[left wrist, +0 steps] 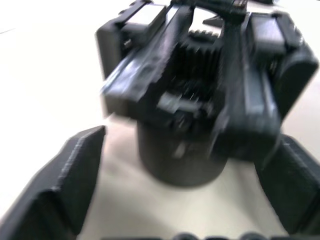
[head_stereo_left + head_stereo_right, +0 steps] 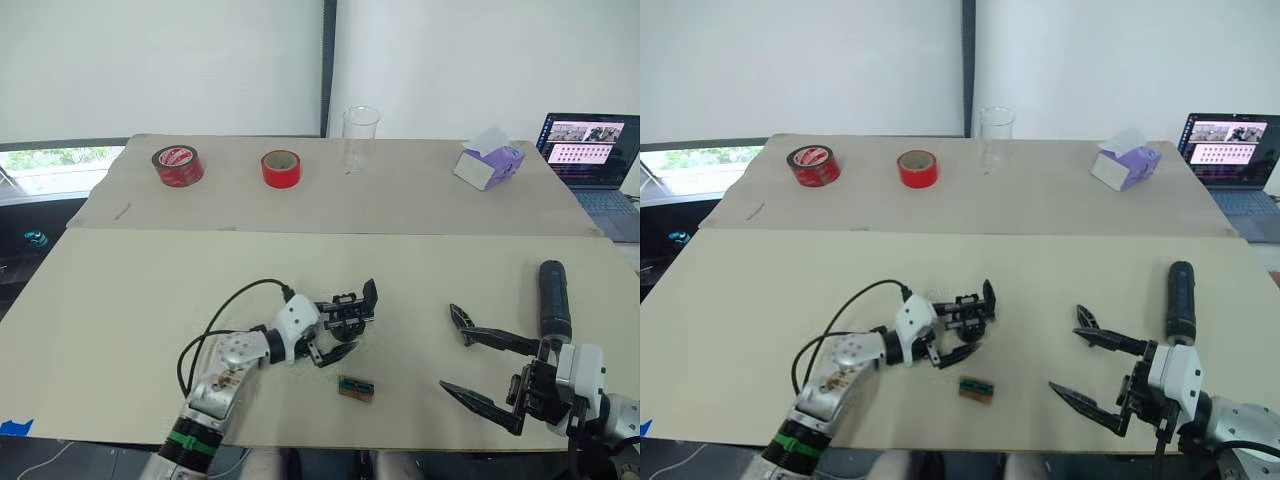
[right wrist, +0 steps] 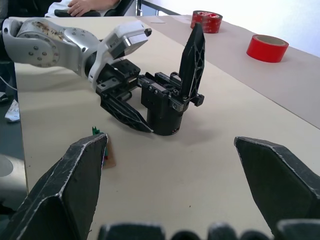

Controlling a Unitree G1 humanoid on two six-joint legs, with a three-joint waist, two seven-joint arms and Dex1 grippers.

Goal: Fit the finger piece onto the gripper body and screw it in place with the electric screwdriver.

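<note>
The gripper body (image 2: 347,312) is a small black block standing on the cream table (image 2: 120,330), with one pointed black finger (image 3: 192,55) sticking up from it. My left gripper (image 2: 338,335) reaches it from the left. Its fingers (image 1: 65,185) stand open on either side of the body's round base, with a gap showing on each side. The electric screwdriver (image 2: 553,298), a thick black cylinder, lies on the table at the right. Just in front of it, my right gripper (image 2: 452,348) hangs open and holds nothing. The loose finger piece lies on the table by the tip of my right gripper's far finger.
A small green-brown rectangular piece (image 2: 356,388) lies near the front edge, close to the gripper body. At the back stand two red tape rolls (image 2: 178,165) (image 2: 281,168), a clear cup (image 2: 360,135), a purple-white box (image 2: 488,162) and a laptop (image 2: 590,150). A person's hand (image 3: 92,6) rests beyond the table.
</note>
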